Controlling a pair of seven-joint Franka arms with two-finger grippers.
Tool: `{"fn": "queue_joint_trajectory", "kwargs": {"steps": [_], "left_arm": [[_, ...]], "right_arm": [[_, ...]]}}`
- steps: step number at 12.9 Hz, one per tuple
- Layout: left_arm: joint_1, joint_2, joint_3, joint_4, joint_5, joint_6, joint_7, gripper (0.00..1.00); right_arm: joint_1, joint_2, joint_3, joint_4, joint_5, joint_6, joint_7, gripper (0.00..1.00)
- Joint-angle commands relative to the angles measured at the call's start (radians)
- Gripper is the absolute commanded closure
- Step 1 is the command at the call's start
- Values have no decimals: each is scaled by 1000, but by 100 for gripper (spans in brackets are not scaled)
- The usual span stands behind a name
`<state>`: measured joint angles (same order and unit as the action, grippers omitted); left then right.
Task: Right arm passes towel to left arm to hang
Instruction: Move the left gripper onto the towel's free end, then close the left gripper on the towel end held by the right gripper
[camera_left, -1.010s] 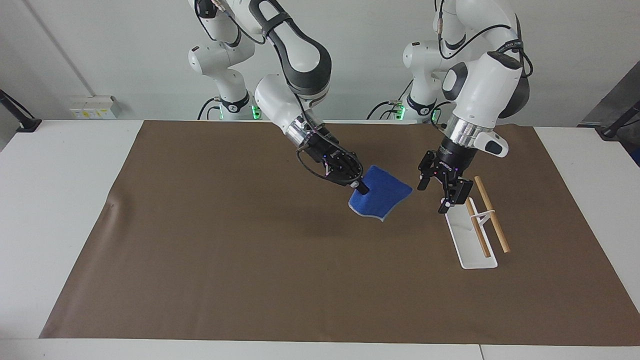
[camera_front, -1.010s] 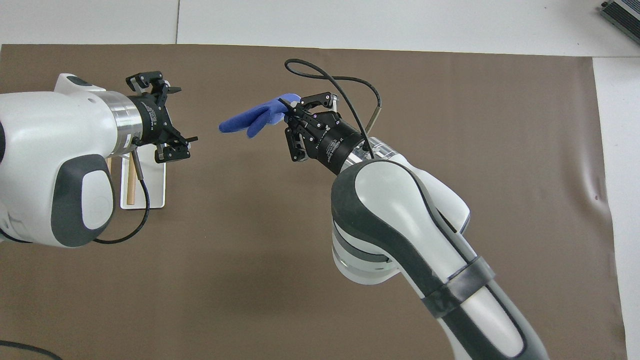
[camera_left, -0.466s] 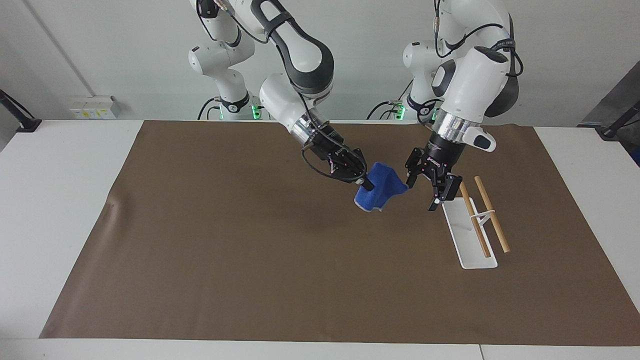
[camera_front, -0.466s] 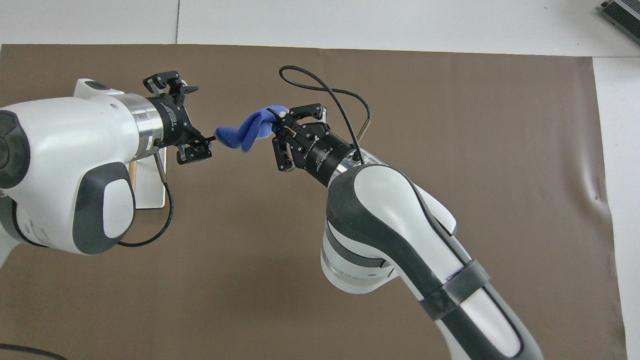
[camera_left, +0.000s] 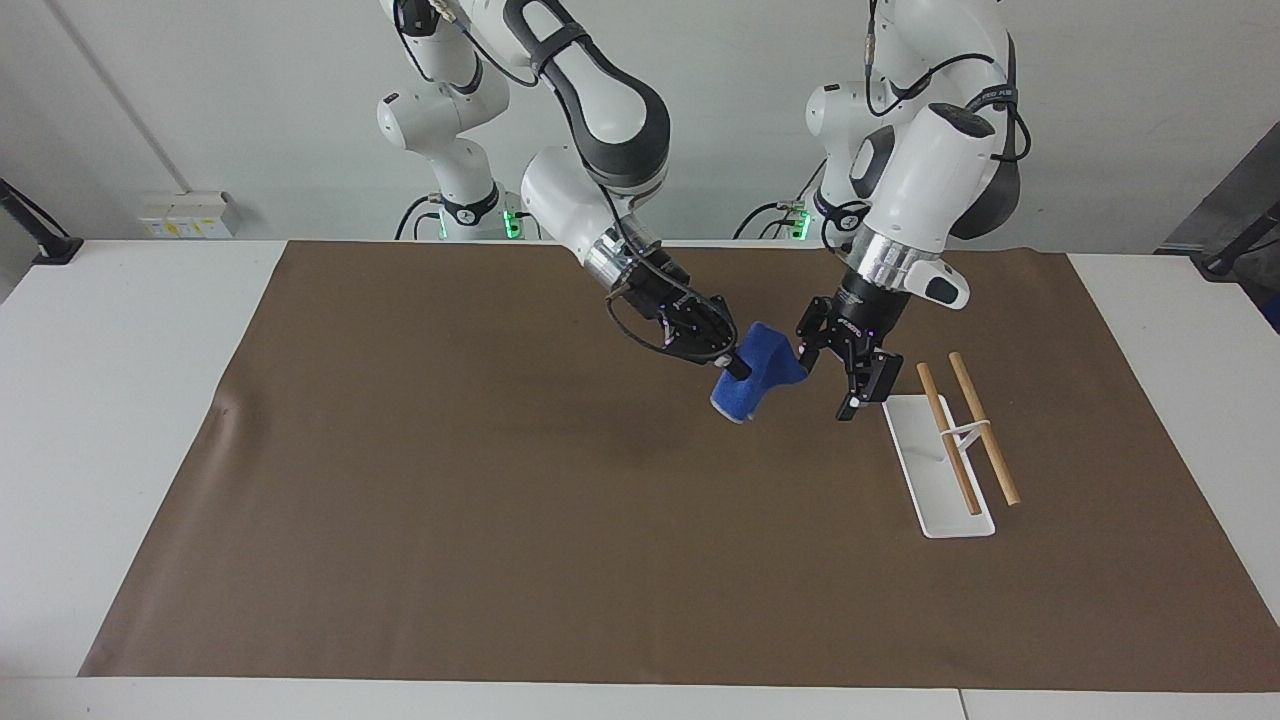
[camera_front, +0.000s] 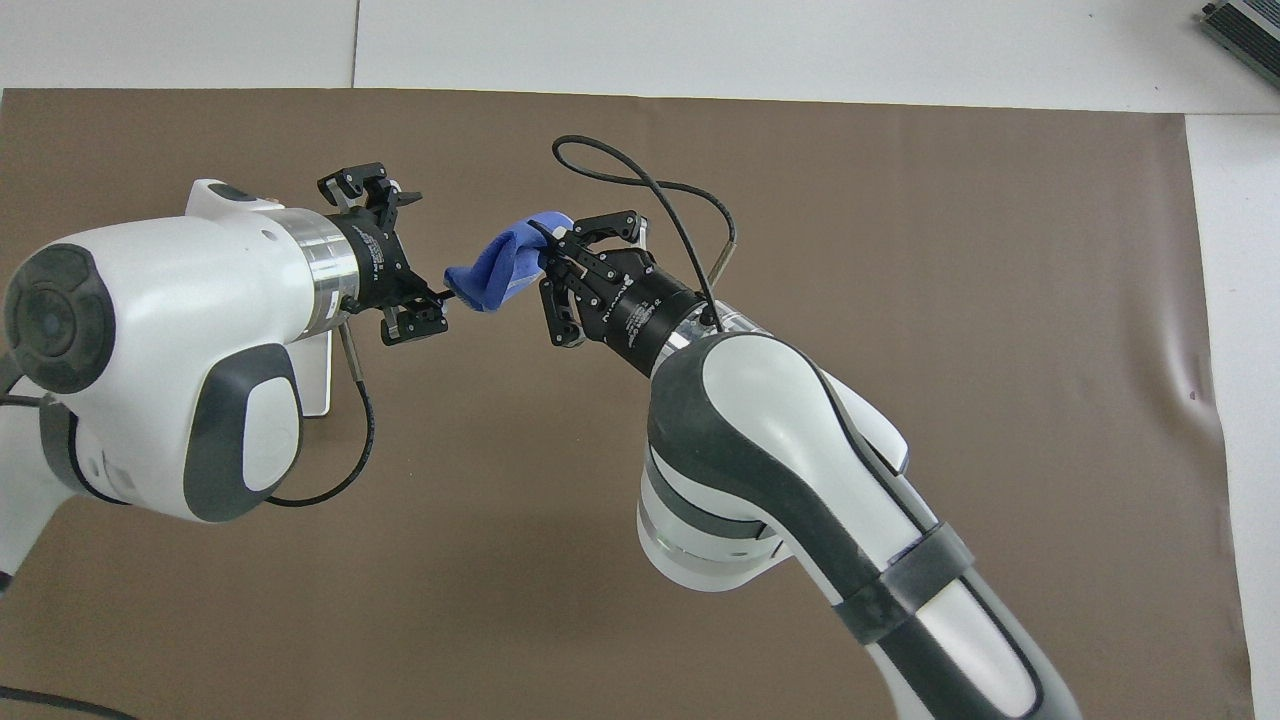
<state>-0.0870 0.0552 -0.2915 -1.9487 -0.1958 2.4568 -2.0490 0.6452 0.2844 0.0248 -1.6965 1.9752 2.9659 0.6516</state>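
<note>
While both tools (camera_left: 738, 372) (camera_left: 822, 378) flank towel (camera_left: 760, 378), rack (camera_left: 935, 480) sits beside

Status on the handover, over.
Right gripper shut on towel, held in the air. Left gripper open at towel's free end, not closed. Rack beside; nothing blocking.

We cannot see most of the white rack base (camera_front: 318, 372) from overhead: the left arm (camera_front: 150, 350) covers it, leaving only a corner at about 6 o'clock from the wrist, and its wooden rods are hidden there entirely. Both arms' upper links run off the top edge of the facing view, and the right arm (camera_front: 800, 480) leaves the overhead view at the bottom. Where the left gripper (camera_left: 826, 375) meets the towel (camera_left: 758, 378), the contact is too small to judge. The towel's underside is hidden.
</note>
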Motion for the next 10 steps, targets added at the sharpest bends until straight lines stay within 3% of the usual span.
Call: {"fn": "queue_joint_trajectory", "kwargs": {"steps": [1,10], "left_arm": [[7,-38,8,-29,-11,-85,61,0],[6,-23,12,45,-62,-154,34,0]], "right_arm": [[-12,-2,6,14,19,4,-99,100],[4,-7,11,11,31,4,-190,100]]}}
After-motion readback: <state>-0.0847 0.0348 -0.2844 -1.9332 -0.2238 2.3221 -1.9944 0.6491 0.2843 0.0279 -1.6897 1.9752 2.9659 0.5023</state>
